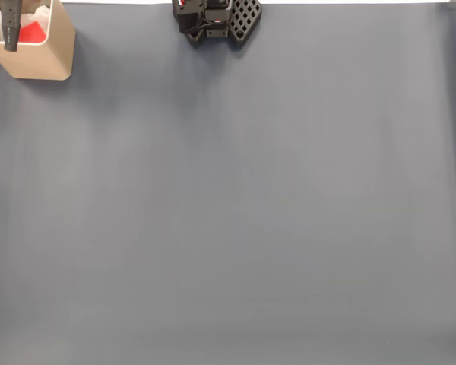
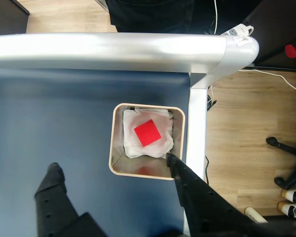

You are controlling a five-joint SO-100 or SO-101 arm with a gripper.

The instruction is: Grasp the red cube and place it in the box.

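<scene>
The red cube (image 2: pixel 147 133) is seen lying inside the box (image 2: pixel 117 163), on crumpled white paper (image 2: pixel 133 145) at the bottom, near the centre of the wrist view. The pincer (image 2: pixel 111 168) is held wide apart above the box: one black finger (image 2: pixel 53 178) is placed at the lower left of the frame over the blue bench (image 2: pixel 49 123), the other finger (image 2: pixel 180 175) reaches the lower right edge of the box rim. Nothing is held between them, and the lower ends of both fingers are cut off by the bottom edge.

In the fixed view the box (image 1: pixel 38 65) is found at the upper left corner, cut off by the top and left edges. Only a patch of the red cube (image 1: pixel 33 32) is made out inside, partly hidden by a dark piece of the arm (image 1: pixel 11 23) hanging over the opening. The arm's black base (image 1: pixel 216 21) is cropped at the top centre.

In the wrist view a rounded silver bench edge (image 2: pixel 113 49) is crossed at the top; beyond it wooden floor (image 2: pixel 246 123), a white cable (image 2: pixel 276 79) and chair feet (image 2: pixel 286 148) at the right are partly visible.
</scene>
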